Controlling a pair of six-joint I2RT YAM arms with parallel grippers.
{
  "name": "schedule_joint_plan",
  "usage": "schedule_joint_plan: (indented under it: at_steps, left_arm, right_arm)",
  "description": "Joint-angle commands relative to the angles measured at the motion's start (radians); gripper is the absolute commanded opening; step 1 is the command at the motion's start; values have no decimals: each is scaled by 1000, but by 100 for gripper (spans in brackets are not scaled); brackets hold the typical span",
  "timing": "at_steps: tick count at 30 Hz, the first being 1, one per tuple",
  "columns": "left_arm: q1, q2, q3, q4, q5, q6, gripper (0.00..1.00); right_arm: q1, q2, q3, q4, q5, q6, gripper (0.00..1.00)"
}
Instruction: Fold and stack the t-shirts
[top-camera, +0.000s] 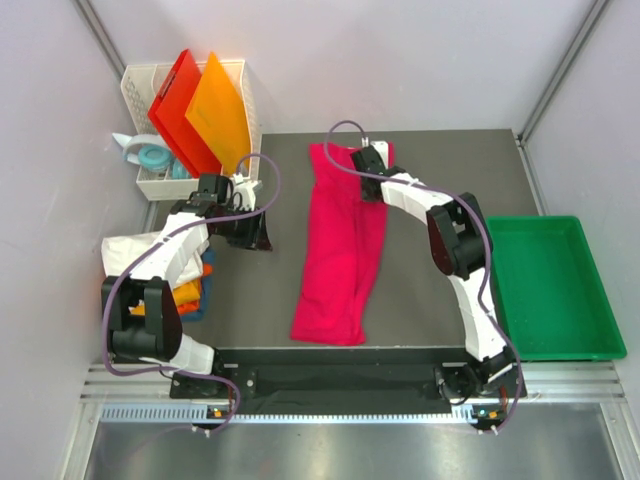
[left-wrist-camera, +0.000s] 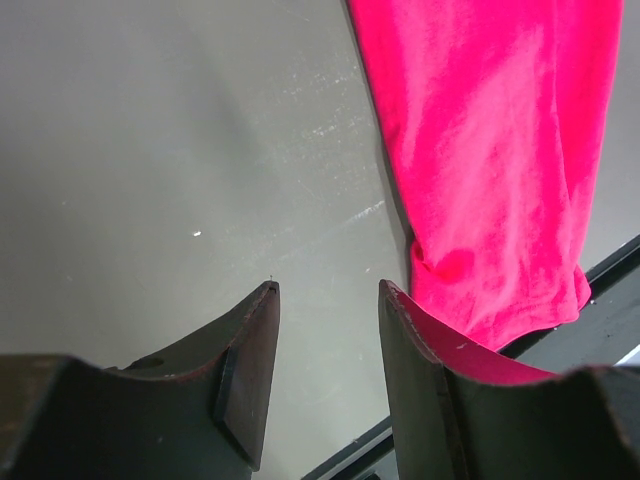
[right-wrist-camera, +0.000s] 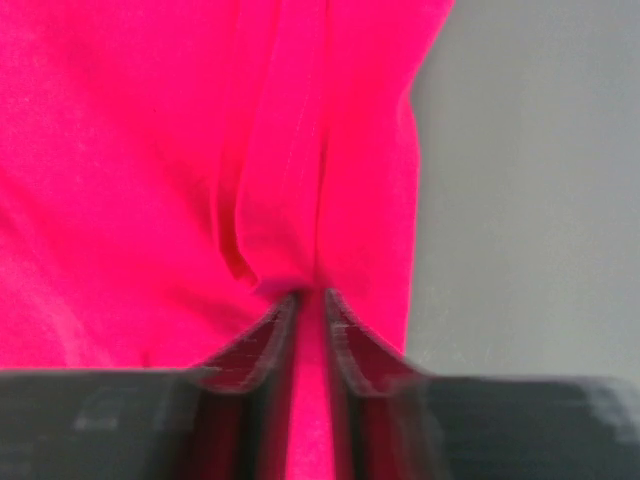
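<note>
Crimson-pink t-shirt (top-camera: 340, 250) lies on the bench (top-camera: 450, 180) as a long narrow strip, running from the far middle toward the near edge and slanting a little leftward as it comes near. Sides look folded in; lengthwise creases show along it.

Right pincer (right-wrist-camera: 310, 295) sits at the far end of that strip. On my right wrist feed its fingers (right-wrist-camera: 270, 340) are almost together with a thin ridge of pink cloth pinched between them, and the folds pucker toward the tips. I read it as clamped on the crimson-pink t-shirt. Bare grey bench lies to the right of the cloth in that feed.

Left pincer (left-wrist-camera: 327, 290) has its fingers apart, nothing between them, over bare bench just left of the strip. In my left wrist feed the near hem of the pink shirt shows off to the right, beside the dark front edge of the bench.

Far left, partly under the left arm: a white t-shirt (top-camera: 128, 248), rumpled, and just nearer a folded orange t-shirt (top-camera: 190, 290) on a blue t-shirt (top-camera: 195, 312).

Far-left corner: white basket (top-camera: 240, 75) holding a red board (top-camera: 172, 100) and an orange board (top-camera: 222, 110), both propped upright and leaning. Green tray (top-camera: 540, 222) off the right side.
</note>
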Motion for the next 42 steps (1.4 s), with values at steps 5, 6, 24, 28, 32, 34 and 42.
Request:
schedule_joint_plan:
  at_steps: [5, 6, 24, 28, 32, 34, 42]
  left_arm:
    - [2, -6, 3, 47, 56, 7, 50]
    - [2, -3, 4, 47, 58, 7, 50]
    - [2, 54, 35, 41, 36, 1, 50]
    - [2, 61, 41, 41, 35, 1, 50]
    - [2, 67, 46, 38, 32, 0, 49]
    - [2, 66, 47, 36, 33, 0, 49]
    - [2, 75, 47, 45, 41, -5, 49]
  right_arm:
    - [-12, -57, 126, 41, -20, -27, 64]
    - [-12, -50, 190, 32, -23, -32, 64]
    - [-59, 193, 431, -57, -321, 19, 0]
    - [-62, 207, 430, -60, -335, 28, 0]
    - [-70, 204, 427, -69, -313, 45, 0]
    - [-75, 172, 382, -63, -276, 52, 0]
    - [-95, 30, 145, 30, -198, 68, 0]
